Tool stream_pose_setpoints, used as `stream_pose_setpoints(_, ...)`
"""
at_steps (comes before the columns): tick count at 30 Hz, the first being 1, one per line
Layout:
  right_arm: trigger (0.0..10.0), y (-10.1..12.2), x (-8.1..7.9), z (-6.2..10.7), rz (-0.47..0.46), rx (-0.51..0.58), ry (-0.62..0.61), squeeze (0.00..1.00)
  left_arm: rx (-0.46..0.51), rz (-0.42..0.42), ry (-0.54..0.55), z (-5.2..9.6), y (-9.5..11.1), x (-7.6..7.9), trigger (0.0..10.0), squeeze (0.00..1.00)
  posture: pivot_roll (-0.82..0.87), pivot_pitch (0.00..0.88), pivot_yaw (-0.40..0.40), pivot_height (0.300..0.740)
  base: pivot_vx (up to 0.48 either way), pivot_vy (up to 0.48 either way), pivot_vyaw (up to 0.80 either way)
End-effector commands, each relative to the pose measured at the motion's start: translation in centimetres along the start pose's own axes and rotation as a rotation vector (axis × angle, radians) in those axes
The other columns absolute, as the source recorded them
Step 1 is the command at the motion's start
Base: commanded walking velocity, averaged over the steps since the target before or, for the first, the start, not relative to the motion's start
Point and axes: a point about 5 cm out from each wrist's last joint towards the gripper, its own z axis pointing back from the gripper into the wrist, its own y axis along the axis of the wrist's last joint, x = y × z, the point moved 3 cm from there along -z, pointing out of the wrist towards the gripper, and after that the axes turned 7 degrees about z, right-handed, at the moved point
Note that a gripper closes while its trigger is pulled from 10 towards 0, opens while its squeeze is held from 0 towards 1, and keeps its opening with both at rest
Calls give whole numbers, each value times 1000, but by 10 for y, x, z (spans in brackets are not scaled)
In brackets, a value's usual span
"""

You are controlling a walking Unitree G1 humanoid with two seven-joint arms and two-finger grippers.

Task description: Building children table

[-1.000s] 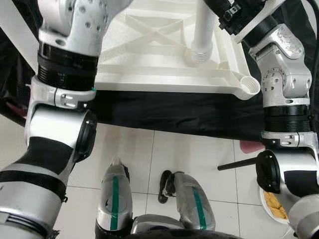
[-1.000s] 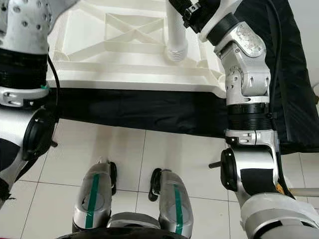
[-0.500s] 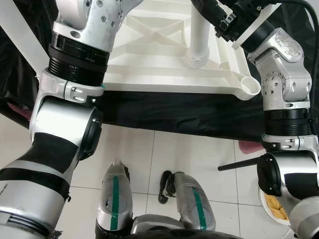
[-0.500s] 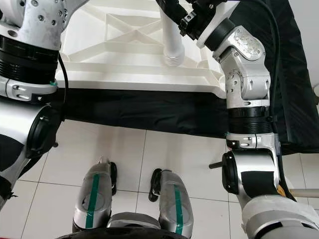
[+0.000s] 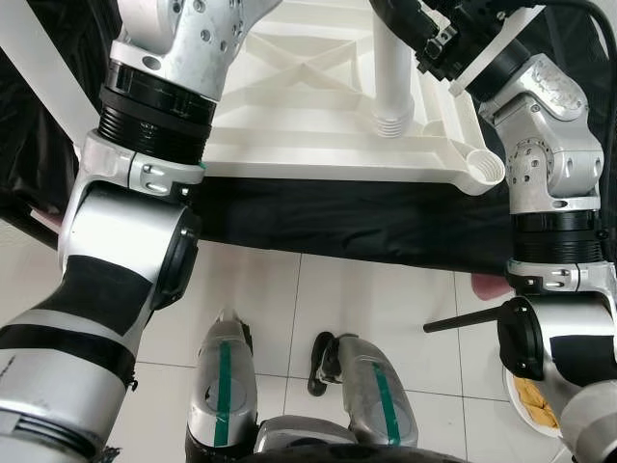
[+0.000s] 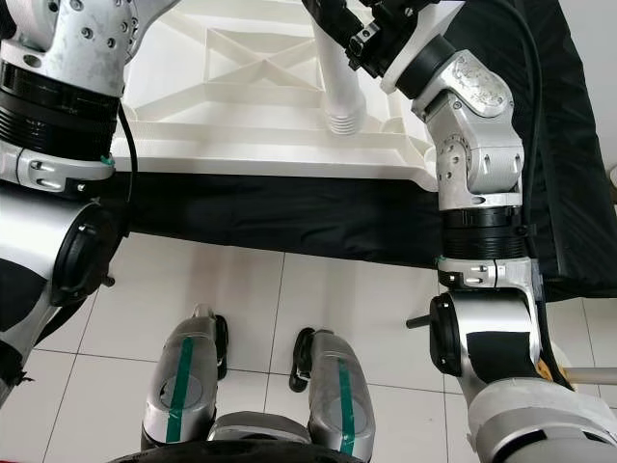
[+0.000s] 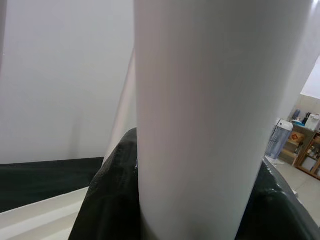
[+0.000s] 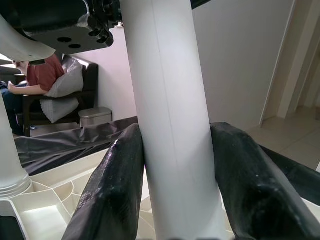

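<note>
So there's a black sheet (image 5: pixel 366 227) spread over some raised surface, and the white plastic tabletop (image 5: pixel 318 116) lies on it upside down, ribbed underside up, with an open round leg socket (image 5: pixel 482 166) at its near right corner. Below that it's white tiled floor (image 5: pixel 386 309), with a black rod (image 5: pixel 461 319) lying on it on the right, and a white plate (image 5: pixel 528 400) with something yellow beside that.

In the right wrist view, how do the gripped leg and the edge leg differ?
The gripped leg shows bare threads above the tabletop; the edge leg is seated in a corner. The right claw clamps the gripped leg; the edge leg's base is ungripped. Both white tubes.
</note>
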Motion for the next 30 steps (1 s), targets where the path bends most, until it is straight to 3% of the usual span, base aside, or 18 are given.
stream_pose_setpoints(1,10000,2,7,1,-25,5,-47,1000,-38,-32,-477,2,2,48,0,0,121,0,-61,740,0,0,0)
stream_pose_setpoints(4,10000,2,9,1,-32,9,-58,1000,-35,-36,-459,1,2,46,0,0,120,0,-61,740,0,0,0)
stream_pose_setpoints(5,10000,2,10,2,-30,9,-59,1000,-42,-42,-448,0,2,44,9804,0,120,0,-63,740,0,0,0)
stream_pose_setpoints(15,10000,1,14,5,7,-29,-55,1000,-61,-79,-447,-2,1,44,10000,0,119,0,-69,740,0,0,0)
stream_pose_setpoints(16,10000,-1,14,5,18,-48,-46,192,-71,-89,-450,-2,0,45,10000,0,119,0,-71,740,0,0,0)
stream_pose_setpoints(19,10000,-2,14,6,24,-61,-41,192,-77,-95,-452,-3,-1,45,10000,0,119,0,-71,740,0,0,0)
stream_pose_setpoints(20,10000,-5,13,6,26,-84,-26,0,-89,-105,-458,-3,-3,46,10000,0,120,0,-76,740,0,0,0)
stream_pose_setpoints(30,10000,-33,-2,11,24,-214,65,0,-133,-136,-470,-3,-13,50,10000,0,118,8,-91,740,0,0,0)
